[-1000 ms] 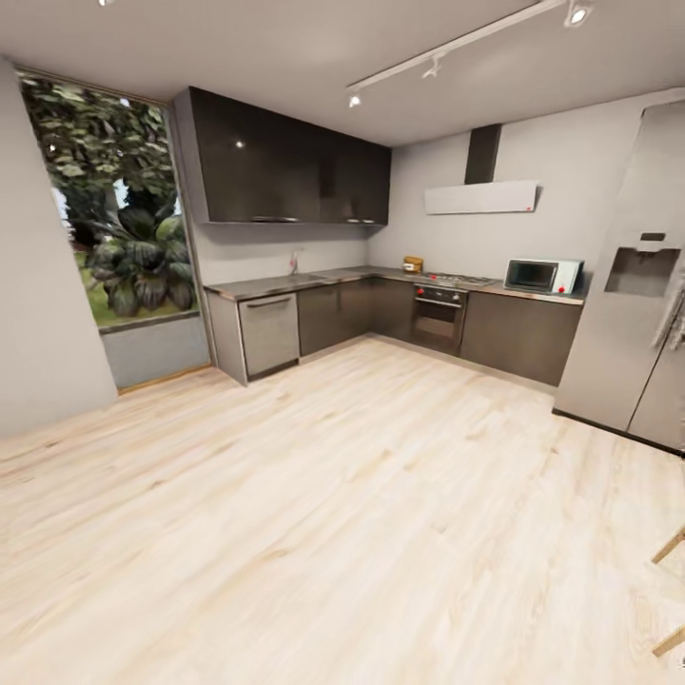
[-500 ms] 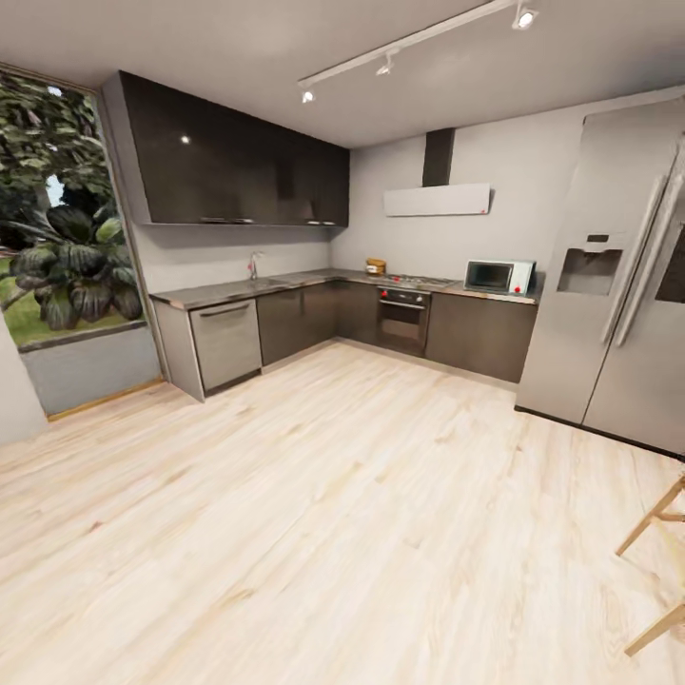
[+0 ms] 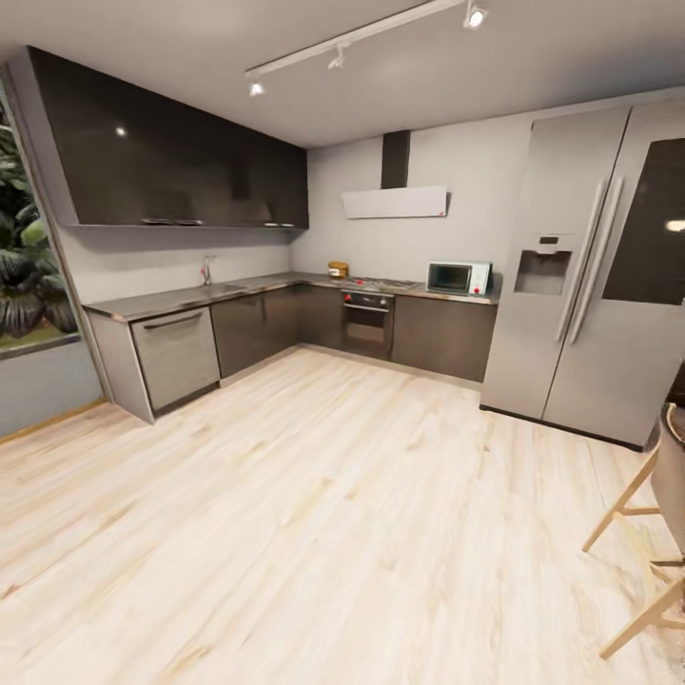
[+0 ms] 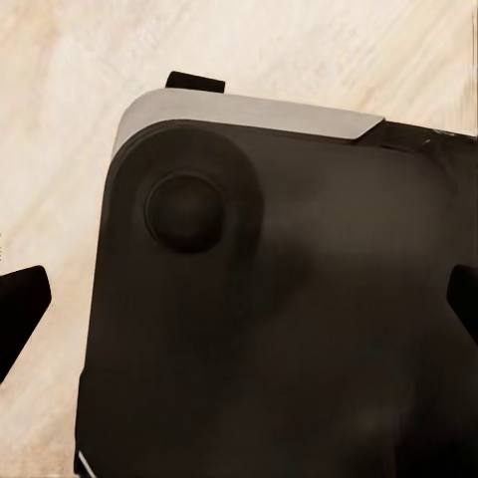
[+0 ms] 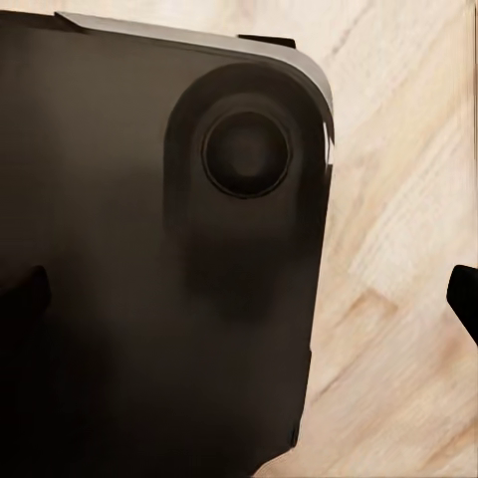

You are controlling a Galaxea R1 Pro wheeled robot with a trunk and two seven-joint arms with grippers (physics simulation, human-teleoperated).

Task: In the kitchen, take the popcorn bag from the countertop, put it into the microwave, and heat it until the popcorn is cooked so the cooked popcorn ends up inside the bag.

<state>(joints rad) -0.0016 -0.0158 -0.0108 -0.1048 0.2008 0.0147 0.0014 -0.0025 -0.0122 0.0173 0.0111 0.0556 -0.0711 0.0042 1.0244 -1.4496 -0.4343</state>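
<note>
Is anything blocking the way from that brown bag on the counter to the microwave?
No: only the gas hob lies on the countertop between the popcorn bag and the microwave; nothing tall stands there.

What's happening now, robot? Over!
Both grippers open, empty, hanging over the robot's base. Microwave on far countertop, door shut. Popcorn bag left of hob. Wood floor between.

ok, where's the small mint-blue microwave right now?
In the head view the small mint-blue microwave sits on the grey countertop along the far wall, between the steel gas hob on its left and the large silver fridge on its right.
</note>
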